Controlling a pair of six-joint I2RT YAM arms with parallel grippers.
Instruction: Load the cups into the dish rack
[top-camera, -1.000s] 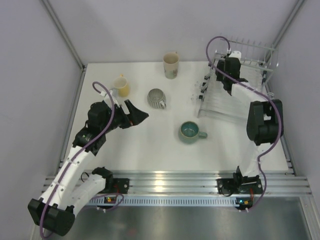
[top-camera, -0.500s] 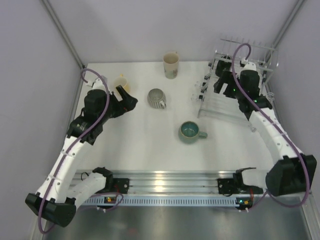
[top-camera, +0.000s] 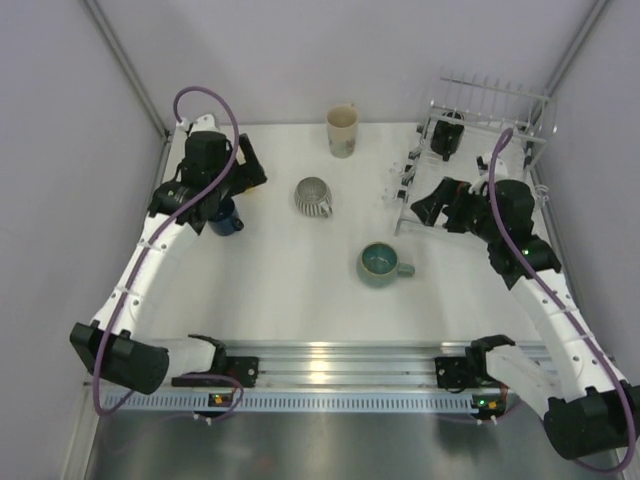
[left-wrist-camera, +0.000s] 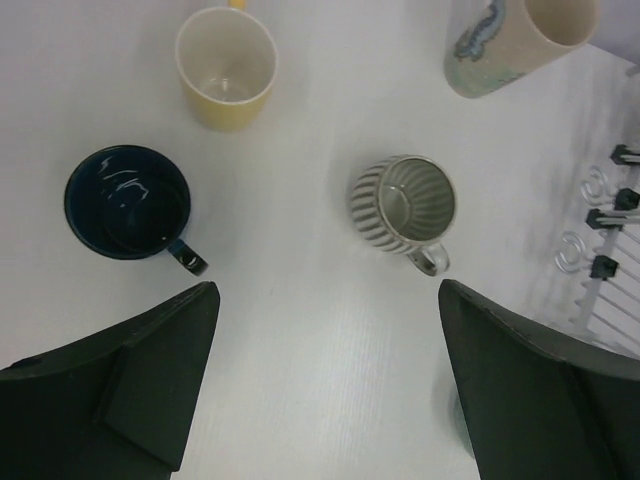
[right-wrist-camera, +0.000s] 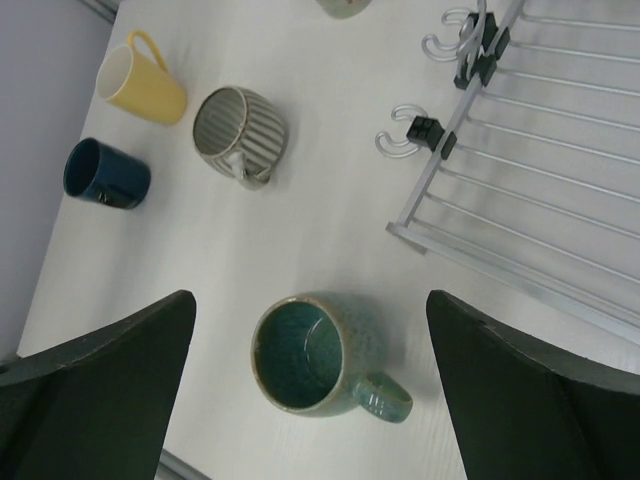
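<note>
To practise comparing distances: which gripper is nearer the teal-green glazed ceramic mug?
Right. The right gripper hangs open over the front left part of the wire dish rack, near the teal-green mug; the left gripper is far across the table, near the dark blue mug.

A lab test cell — white table (top-camera: 290, 300), plain grey panels (top-camera: 60, 120), aluminium rails (top-camera: 340, 362) along the near edge.

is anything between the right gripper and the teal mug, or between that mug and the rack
Nothing visible. The right gripper hangs open higher up, behind and to the right of the teal mug, with nothing between them, and only bare table lies between that mug and the rack. The grey ribbed mug sits off to the side.
</note>
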